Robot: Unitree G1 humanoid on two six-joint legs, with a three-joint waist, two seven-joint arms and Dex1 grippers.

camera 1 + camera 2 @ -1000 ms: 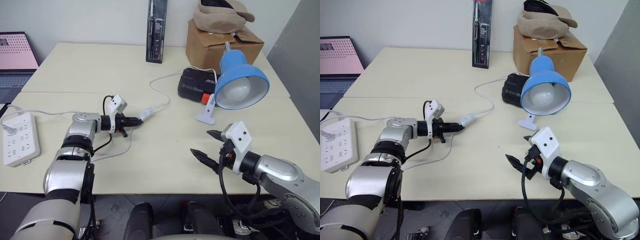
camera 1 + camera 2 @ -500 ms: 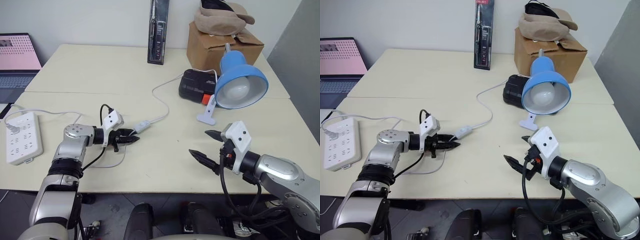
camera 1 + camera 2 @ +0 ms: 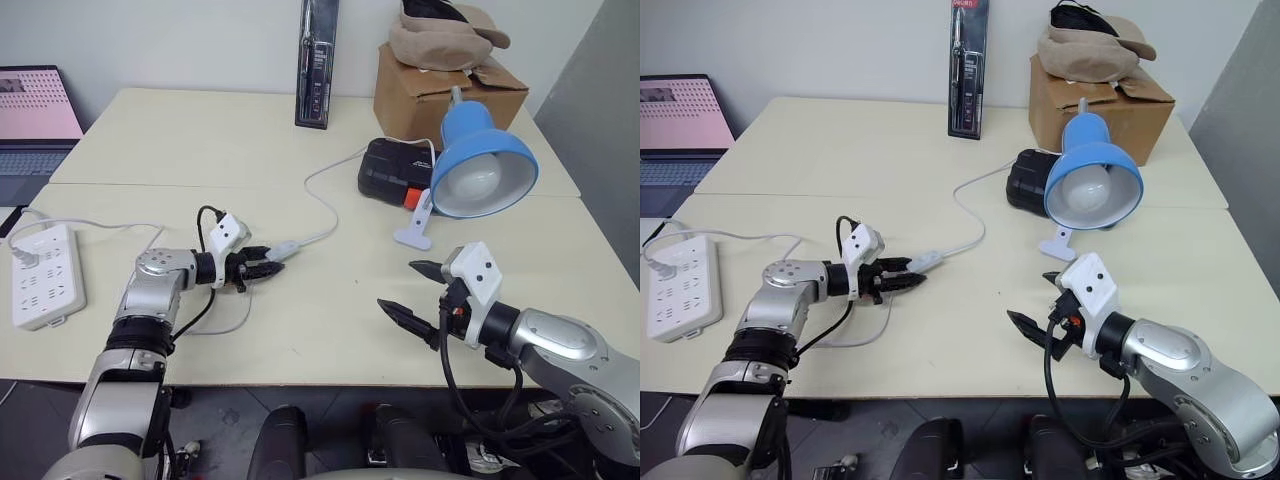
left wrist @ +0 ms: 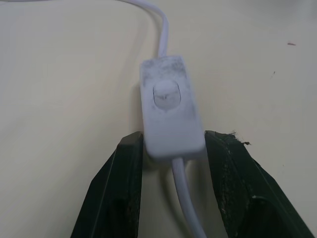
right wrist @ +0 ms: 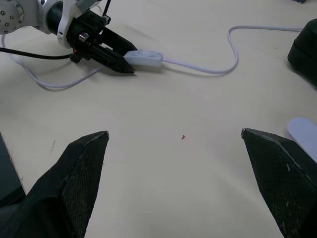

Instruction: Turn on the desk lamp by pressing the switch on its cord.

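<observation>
An office or lab: pale desks [image 3: 300, 320], laptop [image 3: 35, 115] (open), cardboard box [image 3: 440, 85].

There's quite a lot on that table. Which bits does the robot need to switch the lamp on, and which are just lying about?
Needed: desk lamp, its cord, power strip, the switch, left gripper straddling the switch.

Lying about: cardboard box, black box, laptop, packaged tool.

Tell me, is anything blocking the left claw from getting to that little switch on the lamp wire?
Nothing visible is. The left gripper already has its two fingers on either side of the switch, which lies flat on the table, its rocker button facing up and uncovered.
</observation>
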